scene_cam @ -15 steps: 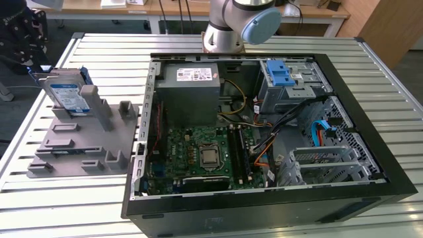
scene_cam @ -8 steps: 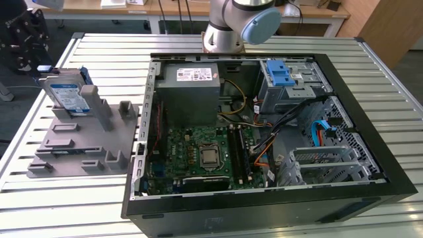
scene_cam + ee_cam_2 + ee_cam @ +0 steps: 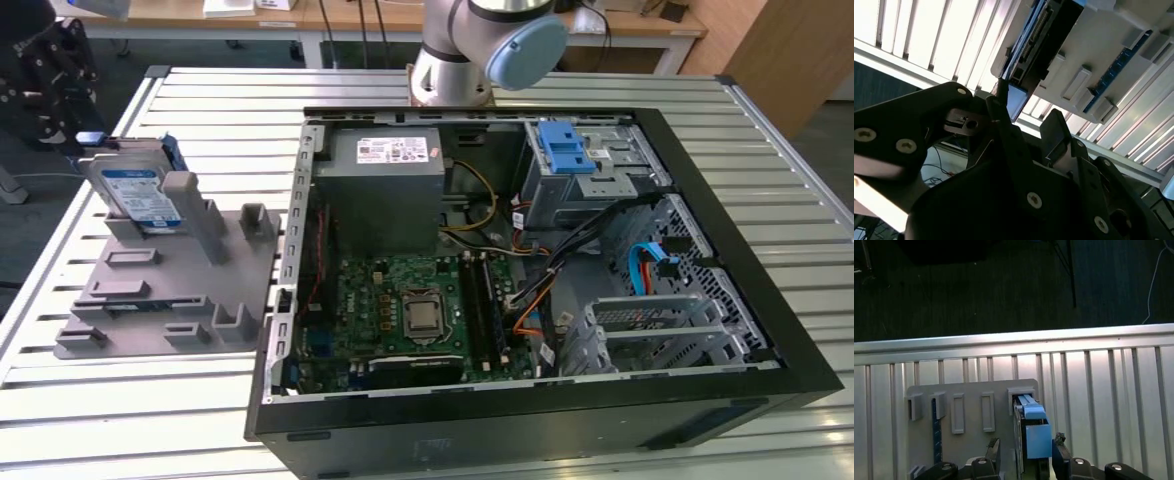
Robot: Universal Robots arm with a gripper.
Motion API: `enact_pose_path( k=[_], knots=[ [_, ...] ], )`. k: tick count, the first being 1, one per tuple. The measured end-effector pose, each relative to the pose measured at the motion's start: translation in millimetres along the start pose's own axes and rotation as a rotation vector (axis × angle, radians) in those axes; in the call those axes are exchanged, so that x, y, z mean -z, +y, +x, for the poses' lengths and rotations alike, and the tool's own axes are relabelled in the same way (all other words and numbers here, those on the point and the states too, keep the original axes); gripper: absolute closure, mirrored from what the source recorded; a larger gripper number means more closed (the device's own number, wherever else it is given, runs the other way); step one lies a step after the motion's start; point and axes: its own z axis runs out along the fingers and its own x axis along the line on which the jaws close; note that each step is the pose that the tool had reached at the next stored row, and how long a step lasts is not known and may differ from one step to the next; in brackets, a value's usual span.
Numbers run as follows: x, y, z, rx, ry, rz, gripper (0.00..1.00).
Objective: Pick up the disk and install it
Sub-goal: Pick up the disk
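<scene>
Matt grey plastic holder (image 3: 147, 300), metal disk (image 3: 140, 195), blue plastic bracket (image 3: 1038, 440), ribbed metal table (image 3: 534, 85).

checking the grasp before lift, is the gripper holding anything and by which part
Nothing is held: the gripper straddles the disk at its blue bracket end, jaws open; the disk sits in the grey holder.

Claw (image 3: 1026, 102) wide around the disk (image 3: 1033, 42) in its grey holder (image 3: 1114, 35)

Pale slatted table (image 3: 174, 400), dark floor (image 3: 979, 285) beyond — wooden cabinet (image 3: 781, 50), desks (image 3: 334, 18) behind
</scene>
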Motion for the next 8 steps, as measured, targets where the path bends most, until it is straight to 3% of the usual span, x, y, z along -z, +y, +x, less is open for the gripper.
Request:
enact_pose_path(
  k=[8],
  knots=[
    [-4.6,2.3,-1.9,0.014,0.0003,0.0017,0.47]
  ],
)
